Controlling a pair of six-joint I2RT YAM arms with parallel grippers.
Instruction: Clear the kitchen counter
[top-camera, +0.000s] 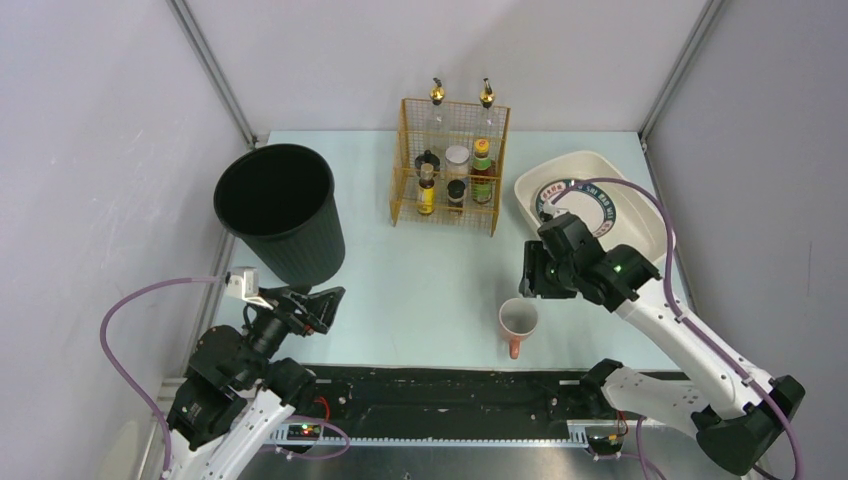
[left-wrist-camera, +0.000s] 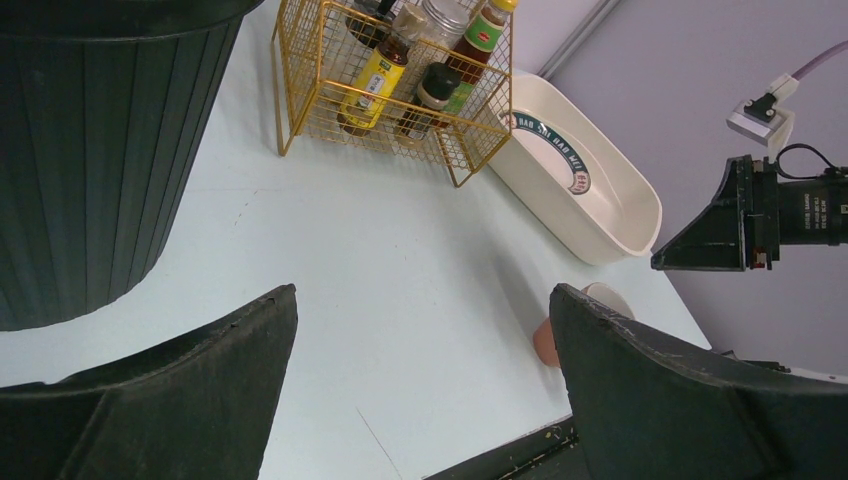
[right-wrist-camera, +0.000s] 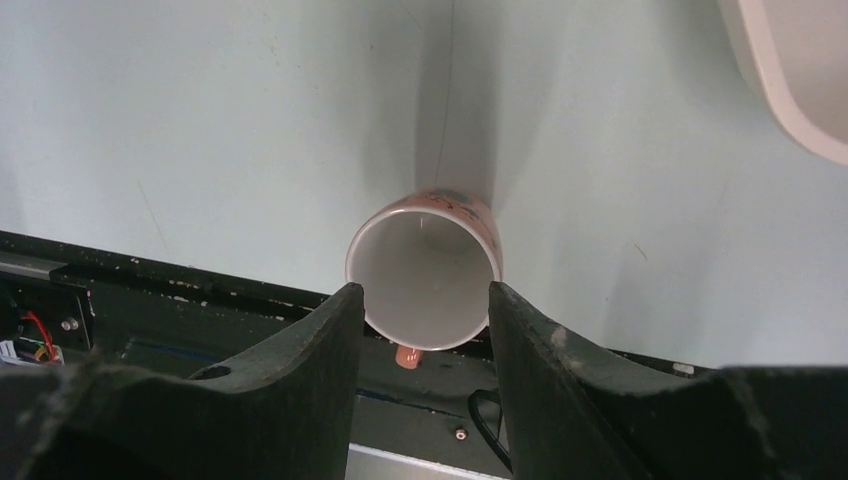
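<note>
Pickup is judged in hand: the right claw (right-wrist-camera: 424, 305) is held spread above the salmon-pink ceramic mug (right-wrist-camera: 430, 250); lowering and closing are needed next.

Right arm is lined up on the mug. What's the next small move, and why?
Probably lower the right gripper straight down, then close. Its jaws stand open and frame the upright mug in the wrist view, but nothing is gripped yet. The mug sits apart from the other things on the kitchen counter, near its front edge.
</note>
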